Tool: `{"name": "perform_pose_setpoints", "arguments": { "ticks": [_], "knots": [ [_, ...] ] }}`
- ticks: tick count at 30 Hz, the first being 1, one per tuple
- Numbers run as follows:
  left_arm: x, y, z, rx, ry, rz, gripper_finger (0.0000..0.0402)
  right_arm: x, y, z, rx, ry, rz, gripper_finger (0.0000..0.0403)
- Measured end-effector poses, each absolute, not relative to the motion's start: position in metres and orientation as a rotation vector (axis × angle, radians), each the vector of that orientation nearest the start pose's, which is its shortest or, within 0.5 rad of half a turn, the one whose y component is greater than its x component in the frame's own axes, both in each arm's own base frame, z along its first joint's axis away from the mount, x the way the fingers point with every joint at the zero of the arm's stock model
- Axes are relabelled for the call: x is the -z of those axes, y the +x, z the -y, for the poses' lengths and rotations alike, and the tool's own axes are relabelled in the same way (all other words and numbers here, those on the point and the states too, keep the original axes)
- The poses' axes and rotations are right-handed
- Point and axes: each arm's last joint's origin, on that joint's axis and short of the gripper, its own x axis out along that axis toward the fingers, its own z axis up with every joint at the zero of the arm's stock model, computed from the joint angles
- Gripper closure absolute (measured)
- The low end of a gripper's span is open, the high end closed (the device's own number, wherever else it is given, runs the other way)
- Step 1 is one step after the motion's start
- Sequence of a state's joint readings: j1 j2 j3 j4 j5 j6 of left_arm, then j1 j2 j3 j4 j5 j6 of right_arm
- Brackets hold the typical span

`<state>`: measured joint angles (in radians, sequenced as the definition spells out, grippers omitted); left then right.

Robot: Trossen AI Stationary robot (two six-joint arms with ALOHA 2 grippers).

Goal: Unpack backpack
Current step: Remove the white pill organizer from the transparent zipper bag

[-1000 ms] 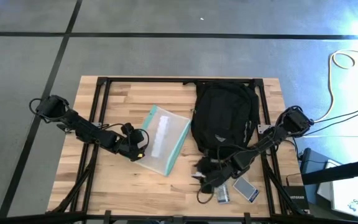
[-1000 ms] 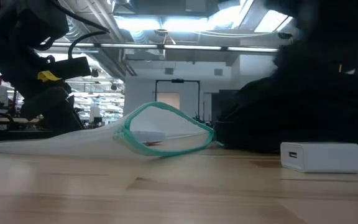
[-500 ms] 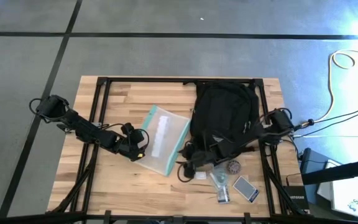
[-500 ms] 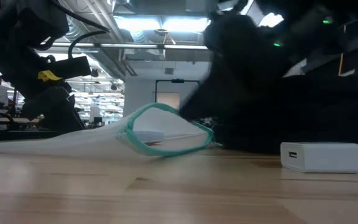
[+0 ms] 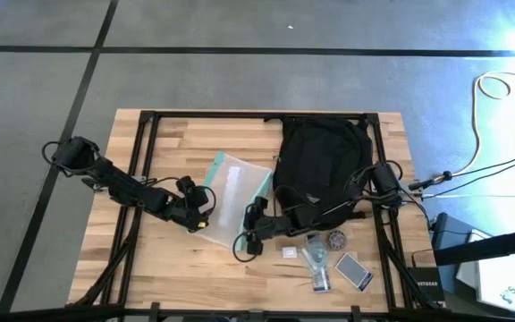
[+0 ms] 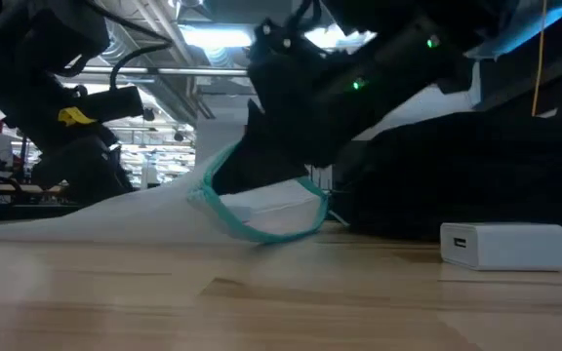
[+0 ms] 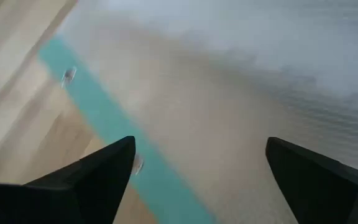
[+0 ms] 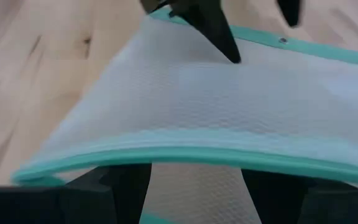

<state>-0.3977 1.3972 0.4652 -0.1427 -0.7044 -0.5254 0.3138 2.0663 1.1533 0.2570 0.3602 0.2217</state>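
Observation:
The black backpack (image 5: 322, 161) lies flat on the far right of the table and no gripper touches it. Left of it lies the clear teal-edged pouch (image 5: 238, 188), with its open mouth (image 6: 271, 210) toward the near edge. My right gripper (image 5: 244, 243) has reached across from the right and stands open at that mouth (image 8: 194, 171). My left gripper (image 5: 202, 213) is open over the pouch's left near edge (image 7: 197, 149), one finger on either side of the teal band. My right gripper comes slanting down from the table's right at the pouch's open end. The upper teal rim (image 8: 197, 155) lies across both fingers (image 8: 126, 186) and hides their tips. The mesh sags slack above them. My left gripper's fingertip (image 8: 229, 53) stands right at the pouch's mesh top; whether it touches, I cannot tell.
Near the backpack's near end lie small loose things: a white charger block (image 6: 503, 246), a clear item (image 5: 316, 264), a round dark piece (image 5: 336, 240) and a flat card-like item (image 5: 354, 270). Bare wood stretches along the near left of the table (image 5: 150, 268).
My right gripper has swung from the small things by the backpack's near end toward the table's left, sinking a little, and has arrived at the pouch's mouth. The mouth's upper rim stands a bit higher and is less evenly oval than before.

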Motion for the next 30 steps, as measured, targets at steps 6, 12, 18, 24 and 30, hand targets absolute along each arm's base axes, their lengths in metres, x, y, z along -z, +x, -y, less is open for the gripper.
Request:
{"name": "perform_pose_setpoints", "arguments": {
  "ticks": [6,12,18,24,30],
  "knots": [
    [-0.129,0.210,0.070,-0.383,0.215,-0.759,0.0053,-0.118,0.399,-0.119,0.111,-0.036,-0.674,0.0183],
    [-0.128,0.219,0.052,-0.357,0.220,-0.805,0.0053,-0.116,0.397,-0.118,0.117,-0.016,-0.704,0.0183],
    [-0.127,0.227,0.033,-0.417,0.191,-0.794,0.0053,-0.116,0.397,-0.119,0.110,-0.010,-0.703,0.0183],
    [-0.126,0.235,0.027,-0.416,0.134,-0.747,0.0053,-0.116,0.397,-0.119,0.098,-0.005,-0.707,0.0183],
    [-0.111,0.241,0.027,-0.423,0.106,-0.760,0.0053,-0.116,0.397,-0.119,0.093,-0.003,-0.707,0.0183]
  ]
}}
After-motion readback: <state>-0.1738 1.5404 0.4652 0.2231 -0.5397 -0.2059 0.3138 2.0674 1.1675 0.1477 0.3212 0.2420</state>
